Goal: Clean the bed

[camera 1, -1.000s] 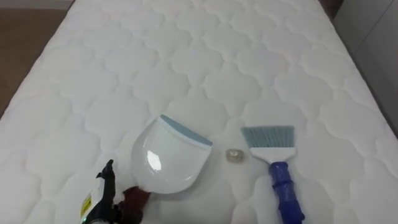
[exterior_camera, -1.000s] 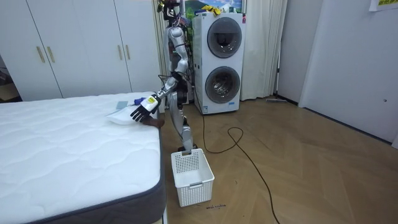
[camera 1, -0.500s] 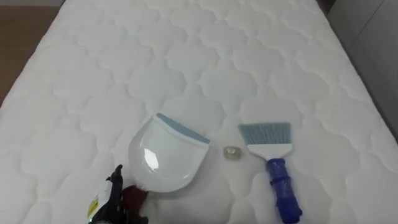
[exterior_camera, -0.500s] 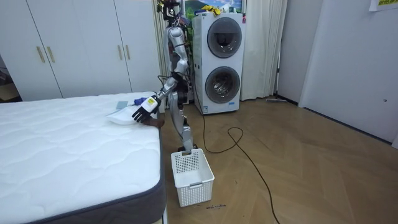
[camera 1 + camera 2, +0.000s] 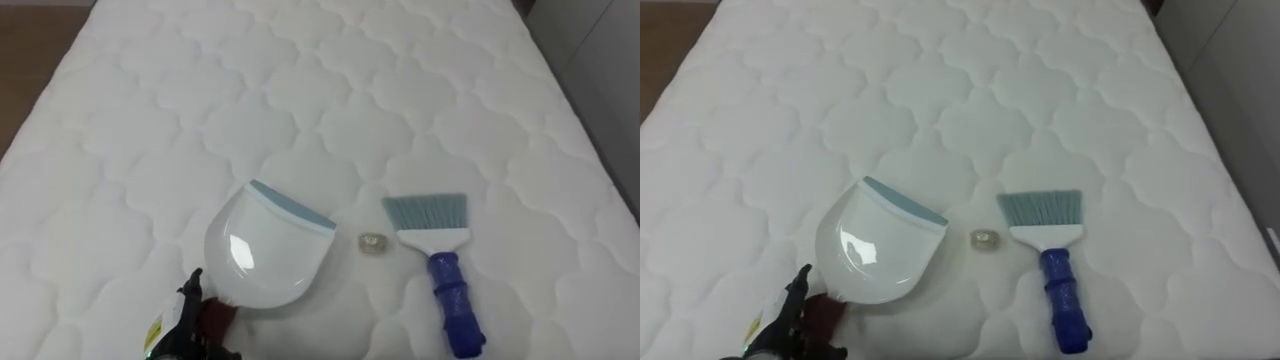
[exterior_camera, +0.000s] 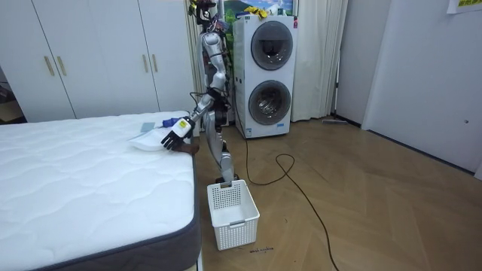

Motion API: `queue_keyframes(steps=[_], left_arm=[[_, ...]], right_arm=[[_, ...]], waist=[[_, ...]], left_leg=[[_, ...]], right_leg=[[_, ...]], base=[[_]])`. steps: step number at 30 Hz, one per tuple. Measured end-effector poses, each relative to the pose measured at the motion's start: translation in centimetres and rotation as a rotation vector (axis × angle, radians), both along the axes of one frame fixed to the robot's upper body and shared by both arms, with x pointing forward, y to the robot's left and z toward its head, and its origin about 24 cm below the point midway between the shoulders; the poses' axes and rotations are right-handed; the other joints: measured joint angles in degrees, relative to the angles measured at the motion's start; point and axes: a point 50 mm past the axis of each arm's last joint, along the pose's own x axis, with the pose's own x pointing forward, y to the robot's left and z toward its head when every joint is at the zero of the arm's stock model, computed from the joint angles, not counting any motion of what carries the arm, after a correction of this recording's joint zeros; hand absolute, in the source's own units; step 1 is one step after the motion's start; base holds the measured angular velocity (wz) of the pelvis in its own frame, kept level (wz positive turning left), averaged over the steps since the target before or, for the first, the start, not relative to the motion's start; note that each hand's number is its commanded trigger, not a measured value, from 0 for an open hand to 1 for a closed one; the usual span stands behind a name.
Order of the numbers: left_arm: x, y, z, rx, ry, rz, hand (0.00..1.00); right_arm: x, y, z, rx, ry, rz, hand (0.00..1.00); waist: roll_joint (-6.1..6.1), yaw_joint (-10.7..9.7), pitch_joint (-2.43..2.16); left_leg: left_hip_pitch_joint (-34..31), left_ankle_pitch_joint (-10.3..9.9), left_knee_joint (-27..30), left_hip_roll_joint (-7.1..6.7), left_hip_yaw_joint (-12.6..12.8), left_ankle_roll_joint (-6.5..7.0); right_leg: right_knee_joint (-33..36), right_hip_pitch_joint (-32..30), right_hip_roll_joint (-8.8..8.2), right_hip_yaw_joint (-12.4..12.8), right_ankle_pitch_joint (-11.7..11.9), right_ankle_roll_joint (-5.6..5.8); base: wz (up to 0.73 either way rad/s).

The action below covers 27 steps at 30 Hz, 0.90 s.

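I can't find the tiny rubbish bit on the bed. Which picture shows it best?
The left eye view: the scrap lies plainly between dustpan and brush. The right eye view shows it about equally well. In the room view it is too small to see.

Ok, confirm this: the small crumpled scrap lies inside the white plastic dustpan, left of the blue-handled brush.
No: the small crumpled scrap lies on the quilted white mattress beside the white plastic dustpan, not inside it, left of the blue-handled brush. The left eye view shows it.
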Motion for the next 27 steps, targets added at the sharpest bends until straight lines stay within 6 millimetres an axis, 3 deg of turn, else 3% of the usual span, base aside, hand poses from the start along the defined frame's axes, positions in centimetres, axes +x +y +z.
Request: queue_keyframes(steps=[11,19,22,27], left_arm=[[-0.3,0.2,-0.9,-0.001,0.066,-0.001,0.00],[-0.3,0.2,-0.9,0.002,0.064,0.000,0.00],[0.2,0.2,-0.8,0.006,0.052,0.000,0.00],[1.6,0.2,-0.8,0.018,0.042,-0.002,0.00]], right_arm=[[0.6,-0.3,0.1,-0.002,-0.009,-0.002,0.00],[0.6,-0.1,0.0,0.006,-0.011,-0.012,0.00],[0.7,0.1,0.0,0.004,-0.017,-0.016,0.00],[1.0,0.1,0.0,-0.006,-0.027,-0.016,0.00]], waist=[[0.45,-0.2,0.20],[0.00,-0.9,0.22],[-0.26,-1.3,0.09],[0.10,-1.3,0.31]], left_leg=[[-1.8,0.0,0.6,-0.05,0.0,0.00],[-2.0,0.0,0.8,-0.01,0.0,0.00],[-3.1,0.0,1.4,-0.02,0.0,0.01],[-3.5,0.0,1.7,0.01,-0.2,0.01]], right_leg=[[0.6,-1.8,-0.06,-0.2,0.0,-0.03],[0.8,-2.0,-0.07,-0.1,0.0,-0.03],[1.2,-2.9,-0.07,-0.2,0.0,-0.05],[1.3,-3.0,-0.08,-0.5,0.1,-0.09]], base=[[0.00],[0.00],[0.01],[0.02]])
